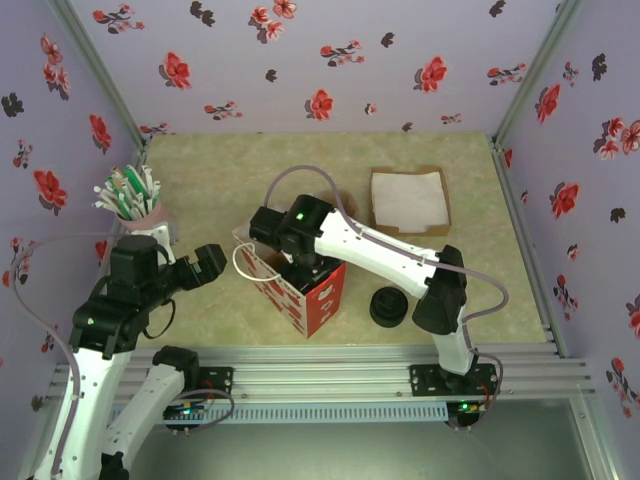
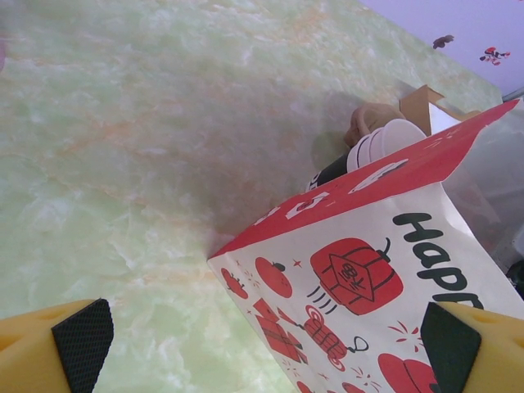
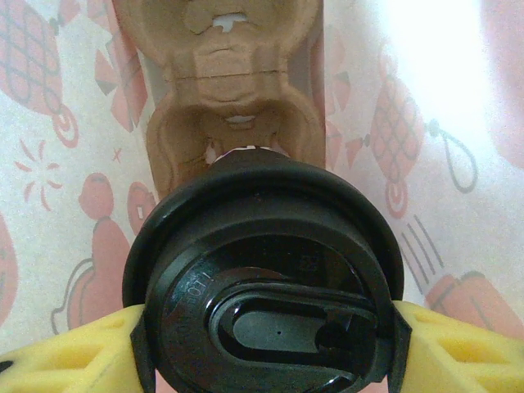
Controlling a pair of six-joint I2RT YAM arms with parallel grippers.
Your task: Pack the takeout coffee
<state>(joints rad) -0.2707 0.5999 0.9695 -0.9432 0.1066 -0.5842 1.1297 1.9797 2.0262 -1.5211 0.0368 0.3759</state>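
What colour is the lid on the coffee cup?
Black. The lid shows best in the right wrist view, seen from just above.

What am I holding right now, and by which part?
Right jaws hold the takeout coffee by opposite sides of its black lid; left jaws are open, holding nothing.

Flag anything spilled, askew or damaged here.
Nothing stands out. The right gripper holds the lidded takeout coffee inside the paper bag, over the cardboard carrier; no spill shows, and the bag stands upright.
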